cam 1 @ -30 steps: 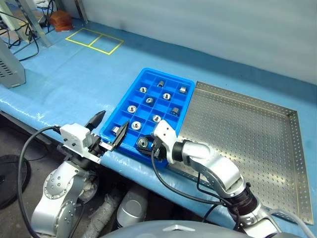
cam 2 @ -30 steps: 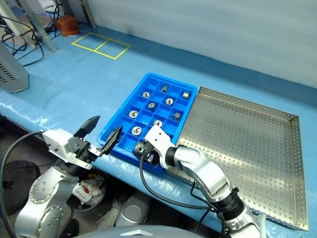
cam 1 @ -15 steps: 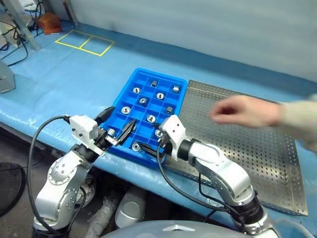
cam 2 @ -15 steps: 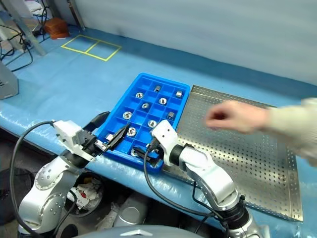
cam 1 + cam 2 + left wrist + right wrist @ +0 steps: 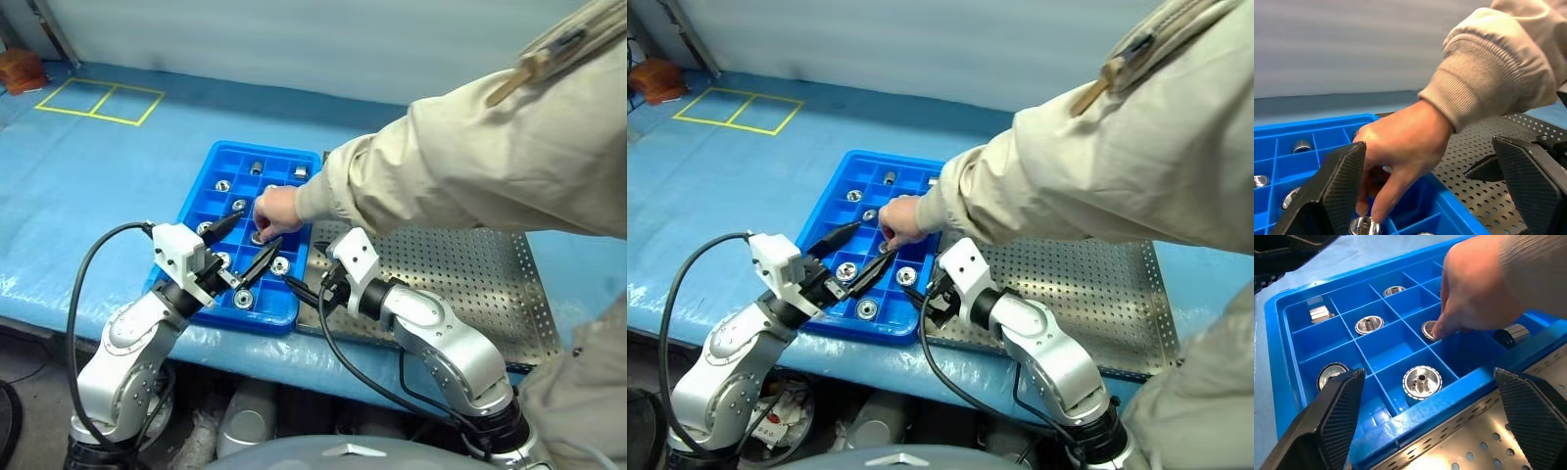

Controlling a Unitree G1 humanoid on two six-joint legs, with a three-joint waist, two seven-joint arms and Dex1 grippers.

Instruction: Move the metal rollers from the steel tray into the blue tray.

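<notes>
Lying in blue tray (image 5: 1283,382) compartments just beyond the wide-spread, empty right claw (image 5: 1425,431): metal rollers (image 5: 1422,380).

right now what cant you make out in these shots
- Far side of the steel tray: head views, covered by the person's sleeve.
- Compartments of the blue tray under the person's hand: right wrist view.
- Whether that hand grips a roller: left wrist view, cut off by the edge.

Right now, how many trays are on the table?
2: the blue tray on the left, and the steel tray beside it on the right. A person's arm hides part of each.
</notes>
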